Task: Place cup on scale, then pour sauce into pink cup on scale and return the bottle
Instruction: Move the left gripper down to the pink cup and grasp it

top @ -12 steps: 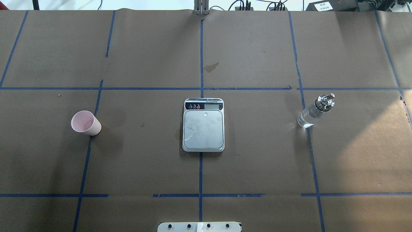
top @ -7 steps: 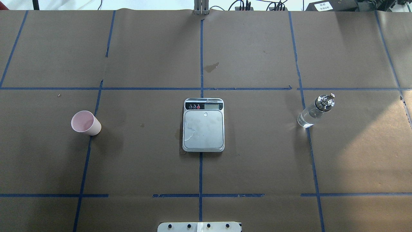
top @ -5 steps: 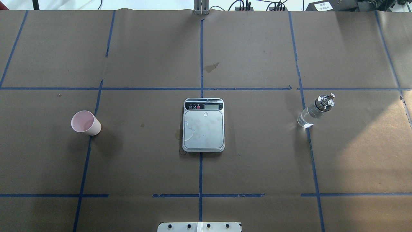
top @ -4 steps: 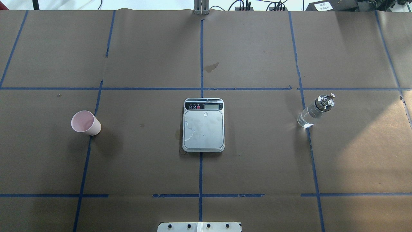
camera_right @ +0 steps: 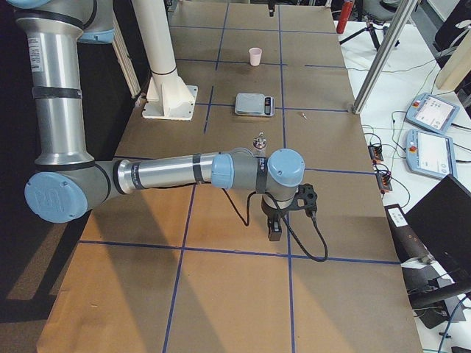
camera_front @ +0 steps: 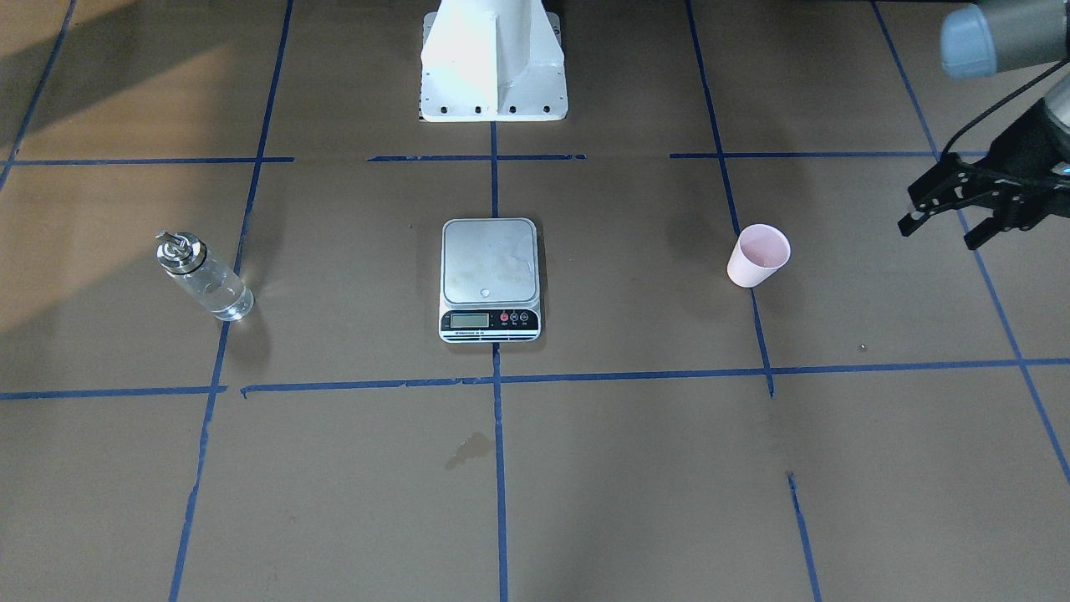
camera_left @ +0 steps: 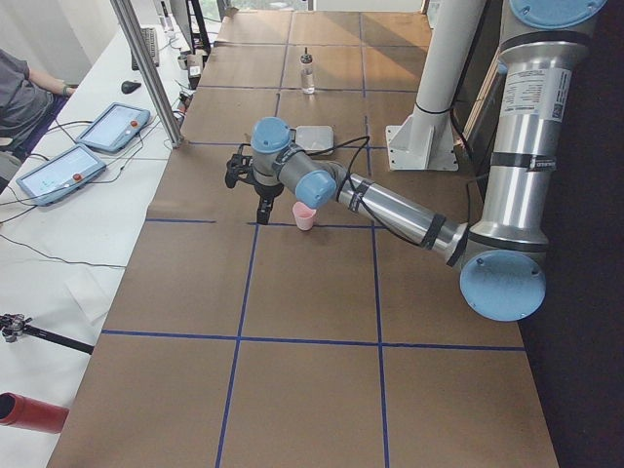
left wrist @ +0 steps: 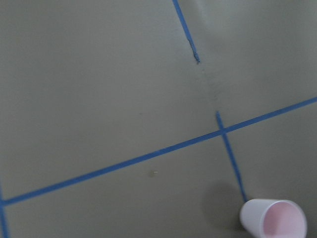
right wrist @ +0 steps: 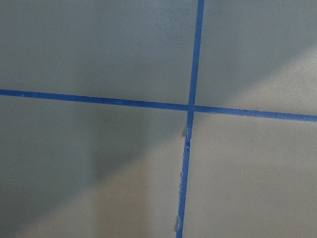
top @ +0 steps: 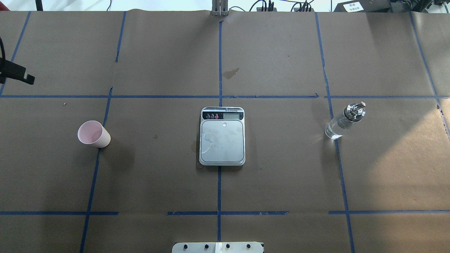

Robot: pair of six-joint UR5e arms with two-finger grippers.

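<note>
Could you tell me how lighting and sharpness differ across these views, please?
Overhead exterior: sharp; a brighter patch lies right of the bottle, and the cup throws a soft shadow toward lower right. Exterior front-facing: warm light in the upper-left corner. Left wrist-mounted: dim, greyish, slightly soft. Right wrist-mounted: a diagonal shadow edge crosses the paper.

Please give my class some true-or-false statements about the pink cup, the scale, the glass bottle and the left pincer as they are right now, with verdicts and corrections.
1. The cup stands on the scale. False: it stands on the table, apart from the scale, on the robot's left side.
2. The bottle stands upright on the table. True.
3. The left pincer is shut on the cup. False: it is open, empty and apart from the cup.
4. No cup or bottle is on the scale's platform. True.
</note>
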